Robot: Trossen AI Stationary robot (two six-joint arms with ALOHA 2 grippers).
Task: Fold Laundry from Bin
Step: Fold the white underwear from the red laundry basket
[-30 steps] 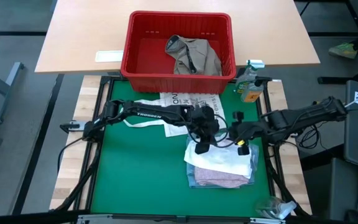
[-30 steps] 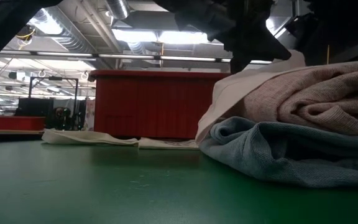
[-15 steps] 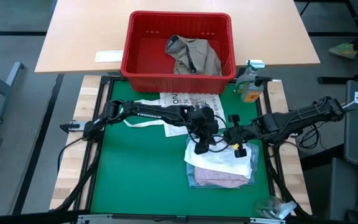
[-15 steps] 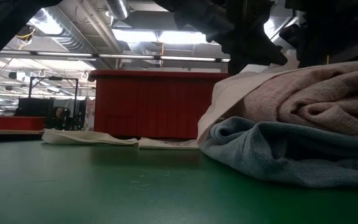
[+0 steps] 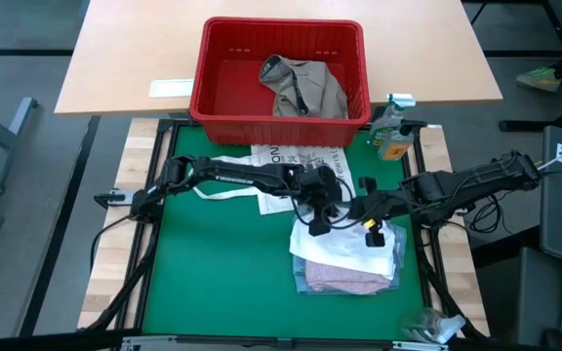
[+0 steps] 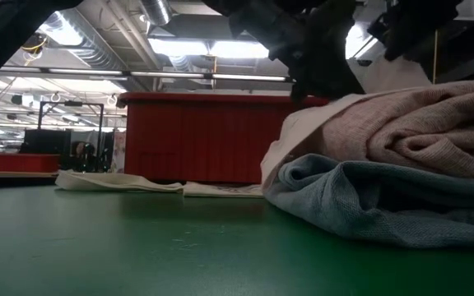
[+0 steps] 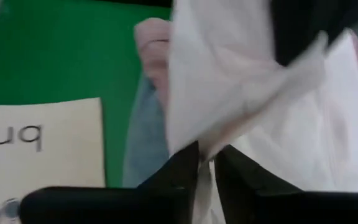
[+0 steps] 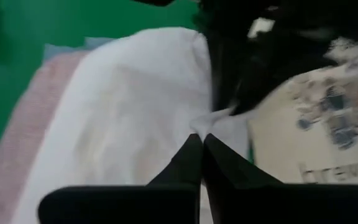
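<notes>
On the green bench (image 5: 213,283), centre-right, folded laundry (image 5: 347,271) is stacked. The red bin (image 5: 279,70), top centre, holds one khaki-grey garment (image 5: 303,86), unfolded. Both tools, left (image 5: 317,226) and right (image 5: 359,209), pinch the white piece (image 5: 354,251), narrow.

1. I see the green mat (image 5: 213,273) as my landmark; it lies on a pale wooden bench top (image 5: 110,263) that shows along its sides.
2. Beyond the mat's far edge stands a light wooden table (image 5: 135,58).
3. Around both spreads a dark grey floor (image 5: 18,195).
4. Level across the mat, I see an open ceiling with a bright strip light (image 6: 212,48), ducts (image 6: 159,12) and beams overhead.
5. Far behind the mat, dim shelving (image 6: 44,136) lines the room.
</notes>
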